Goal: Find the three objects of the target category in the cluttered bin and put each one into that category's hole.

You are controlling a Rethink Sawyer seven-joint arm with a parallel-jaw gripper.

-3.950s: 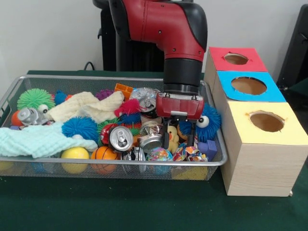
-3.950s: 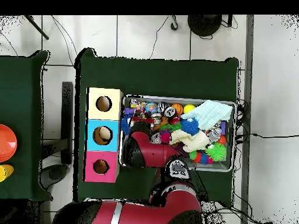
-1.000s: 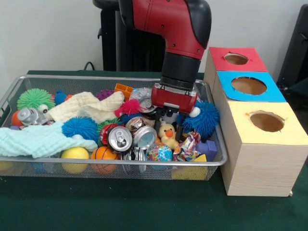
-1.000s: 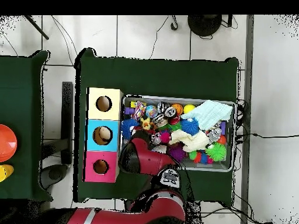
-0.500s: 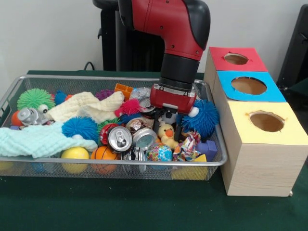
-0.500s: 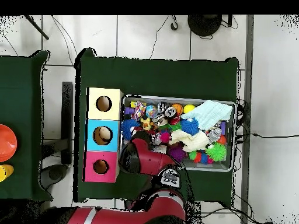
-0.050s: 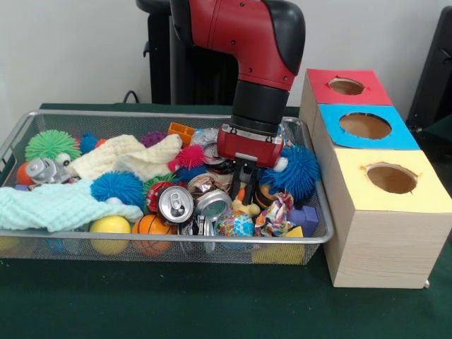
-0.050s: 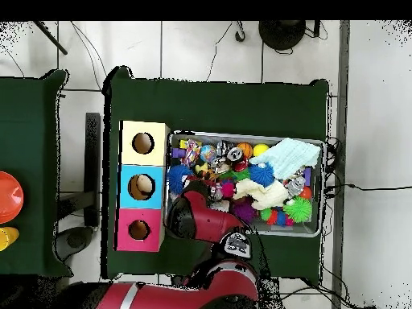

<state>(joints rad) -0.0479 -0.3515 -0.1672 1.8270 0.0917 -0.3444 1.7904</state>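
the yellow duck toy (image 7: pixel 244 205) lies in the wire bin (image 7: pixel 85 117) near its right end, mostly hidden behind the hand (image 7: pixel 247 185), with only an orange and yellow bit showing between the black fingers (image 7: pixel 252 189). the fingers point down and stand close together around the duck's top, but i cannot tell whether they actually grip it. the red and black arm (image 7: pixel 247 42) comes down over this spot; from overhead it covers the bin's corner nearest the boxes (image 8: pixel 197 217).

just right of the hand sits a blue spiky ball with a googly eye (image 7: pixel 296 173). in front of the duck are a crinkled colourful wrapper (image 7: pixel 275 215), a multicoloured ball (image 7: pixel 233 226) and a purple block (image 7: pixel 306 217). to the left lie crushed silver cans (image 7: pixel 176 203), a basketball-patterned ball (image 7: pixel 152 226), a yellow ball (image 7: pixel 109 226), another blue spiky ball (image 7: pixel 116 187), a pale green cloth (image 7: pixel 49 205), a cream cloth (image 7: pixel 123 157), a green spiky ball (image 7: pixel 51 145) and an orange block (image 7: pixel 181 131).

right of the bin, on the green desk (image 7: pixel 212 304), stands a row of wooden boxes, each with a round hole: yellow top (image 7: pixel 392 180), blue top (image 7: pixel 364 127), red top (image 7: pixel 346 86).
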